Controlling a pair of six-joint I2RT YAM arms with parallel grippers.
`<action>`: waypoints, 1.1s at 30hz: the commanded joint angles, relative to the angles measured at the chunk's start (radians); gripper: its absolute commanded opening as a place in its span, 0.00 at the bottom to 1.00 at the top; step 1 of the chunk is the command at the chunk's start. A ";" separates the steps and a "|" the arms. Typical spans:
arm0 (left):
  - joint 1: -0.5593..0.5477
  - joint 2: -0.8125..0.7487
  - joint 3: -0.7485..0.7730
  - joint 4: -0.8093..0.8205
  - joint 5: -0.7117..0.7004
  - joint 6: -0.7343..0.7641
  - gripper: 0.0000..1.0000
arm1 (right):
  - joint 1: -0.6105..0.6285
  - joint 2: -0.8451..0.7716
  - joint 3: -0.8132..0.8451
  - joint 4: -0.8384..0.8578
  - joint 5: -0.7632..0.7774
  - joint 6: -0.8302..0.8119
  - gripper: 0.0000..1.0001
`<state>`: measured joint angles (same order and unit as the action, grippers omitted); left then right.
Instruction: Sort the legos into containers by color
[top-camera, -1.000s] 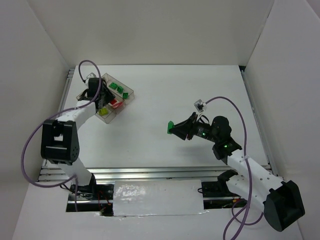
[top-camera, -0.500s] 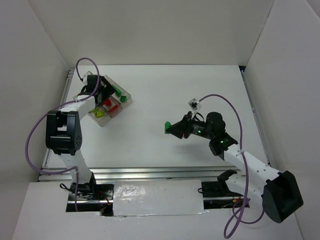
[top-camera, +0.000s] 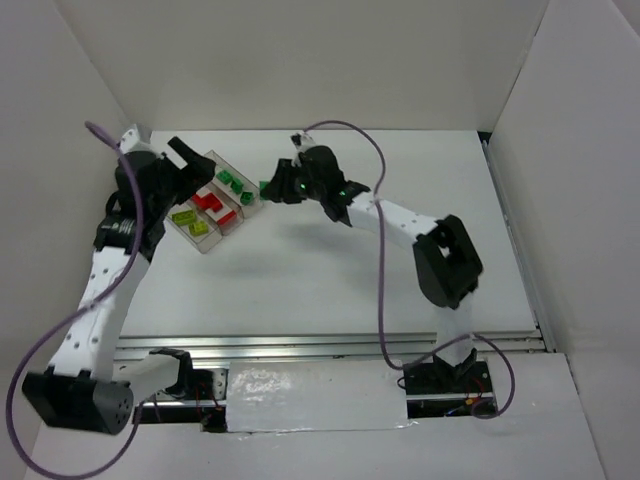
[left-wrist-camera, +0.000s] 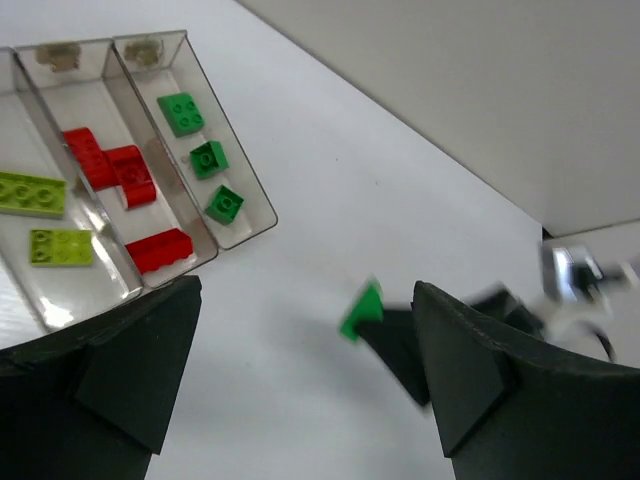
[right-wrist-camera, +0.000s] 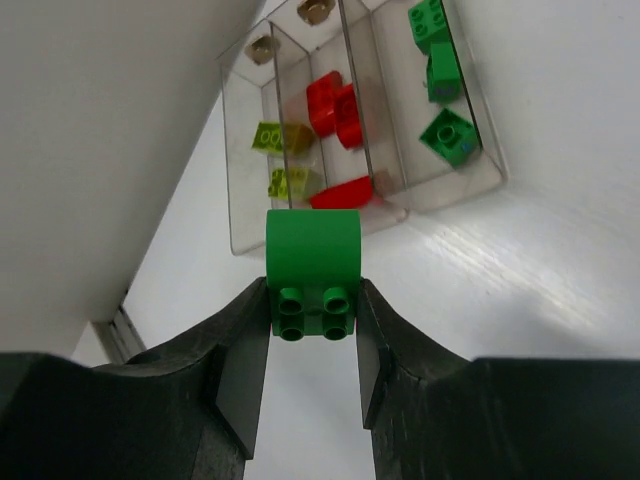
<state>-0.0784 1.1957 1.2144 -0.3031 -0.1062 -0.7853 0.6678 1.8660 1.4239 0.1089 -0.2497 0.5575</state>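
Observation:
The clear three-compartment tray (top-camera: 206, 244) sits at the back left. It holds yellow-green legos (left-wrist-camera: 32, 193), red legos (left-wrist-camera: 104, 166) and green legos (left-wrist-camera: 208, 158), one colour per compartment. My right gripper (top-camera: 274, 188) is shut on a green lego (right-wrist-camera: 312, 268) and hovers just off the tray's green side, by its near corner (right-wrist-camera: 480, 175). That green lego (left-wrist-camera: 361, 312) also shows in the left wrist view, beside the tray (left-wrist-camera: 236, 136). My left gripper (left-wrist-camera: 305, 375) is open and empty, raised over the tray's left end (top-camera: 186, 166).
White walls close in the table on the left, back and right. The right arm (top-camera: 400, 215) stretches across the back of the table toward the tray. A metal rail (top-camera: 330, 345) runs along the near edge.
The left gripper opened and pulled back up from the tray. The right arm swung from the table's middle right across to the tray, carrying the green lego.

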 joint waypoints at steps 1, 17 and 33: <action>0.012 -0.193 -0.061 -0.198 0.026 0.105 1.00 | 0.044 0.210 0.289 -0.150 0.108 0.002 0.01; 0.008 -0.499 -0.292 -0.266 -0.033 0.334 0.99 | 0.056 0.691 0.966 -0.244 0.147 0.070 0.58; 0.049 -0.464 -0.308 -0.283 -0.047 0.324 1.00 | 0.113 -0.119 0.175 -0.244 0.437 -0.143 1.00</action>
<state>-0.0307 0.7193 0.9096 -0.6067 -0.1345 -0.4706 0.7368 2.1132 1.8019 -0.2165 0.0071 0.5213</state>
